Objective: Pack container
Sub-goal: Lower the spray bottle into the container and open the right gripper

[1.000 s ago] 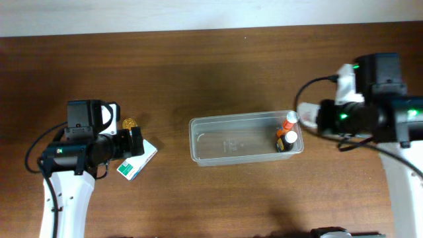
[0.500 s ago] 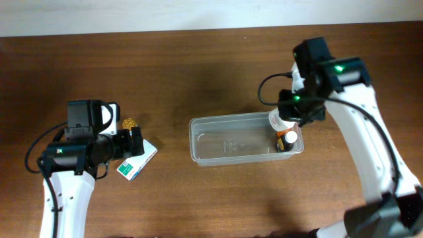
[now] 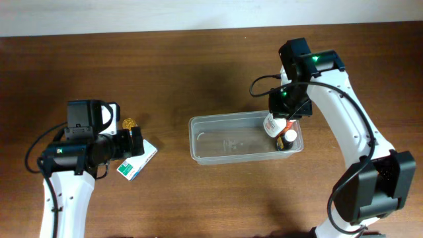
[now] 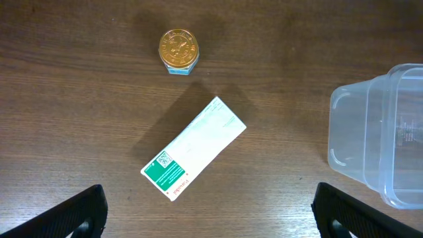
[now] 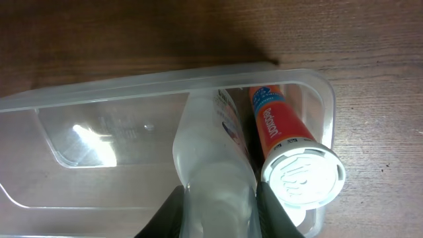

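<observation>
The container is a clear shallow tub at the table's middle; it also shows in the right wrist view and the left wrist view. An orange tube with a white cap and a dark bottle stand at its right end. My right gripper is shut on a translucent white bottle and holds it over the tub's right end, beside the orange tube. My left gripper is open and empty above a white and green box.
A small gold-lidded jar stands on the wood just beyond the box, left of the tub. The box lies flat and askew between my left gripper and the tub. The table's back edge runs along the top.
My right arm has swung in from the right with the white bottle and now hangs over the tub's right end. The left arm has not moved.
</observation>
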You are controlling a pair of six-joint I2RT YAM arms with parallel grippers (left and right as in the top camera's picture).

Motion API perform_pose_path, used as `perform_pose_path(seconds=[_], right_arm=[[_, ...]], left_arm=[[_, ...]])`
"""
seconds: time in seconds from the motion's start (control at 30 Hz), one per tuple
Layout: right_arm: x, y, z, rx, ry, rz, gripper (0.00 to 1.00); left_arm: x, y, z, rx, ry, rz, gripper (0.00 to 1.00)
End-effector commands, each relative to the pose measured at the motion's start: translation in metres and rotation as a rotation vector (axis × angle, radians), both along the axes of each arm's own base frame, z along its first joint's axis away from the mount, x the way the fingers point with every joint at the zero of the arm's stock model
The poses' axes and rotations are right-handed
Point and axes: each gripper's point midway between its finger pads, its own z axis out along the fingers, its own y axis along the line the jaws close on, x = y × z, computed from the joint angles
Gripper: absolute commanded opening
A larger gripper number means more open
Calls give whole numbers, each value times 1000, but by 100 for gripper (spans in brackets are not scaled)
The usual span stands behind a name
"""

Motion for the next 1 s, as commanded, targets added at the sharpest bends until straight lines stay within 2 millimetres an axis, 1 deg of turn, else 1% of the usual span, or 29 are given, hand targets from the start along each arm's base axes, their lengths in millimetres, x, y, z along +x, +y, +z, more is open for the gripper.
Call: perform_pose_path(seconds=[0.0, 0.07, 0.13, 0.33, 0.47, 0.63, 0.73, 0.83, 0.97], right_arm=[[4, -3, -15, -42, 28, -4, 21], [4, -3, -15, -42, 29, -1, 24], [3, -4, -15, -42, 30, -1, 24], [4, -4, -14, -43, 25, 15, 23], [6, -9, -8, -75, -3, 32, 23], [6, -9, -3, -74, -19, 51, 23], [5, -5, -3, -76, -23, 93, 23], [4, 8, -3, -77, -36, 177, 23], [6, 18, -3, -105, -61, 223, 23]], left_arm=[[3, -2, 6, -4, -18, -18, 100], [3, -2, 6, -4, -18, -18, 99], [3, -2, 6, -4, -18, -18, 99], [3, -2, 6, -4, -18, -18, 100], [3, -2, 6, -4, -18, -17, 100], [3, -2, 6, -4, -18, -18, 99], [3, -2, 6, -4, -18, -18, 99], [3, -2, 6, -4, -18, -17, 99], [3, -2, 6, -4, -18, -17, 99]])
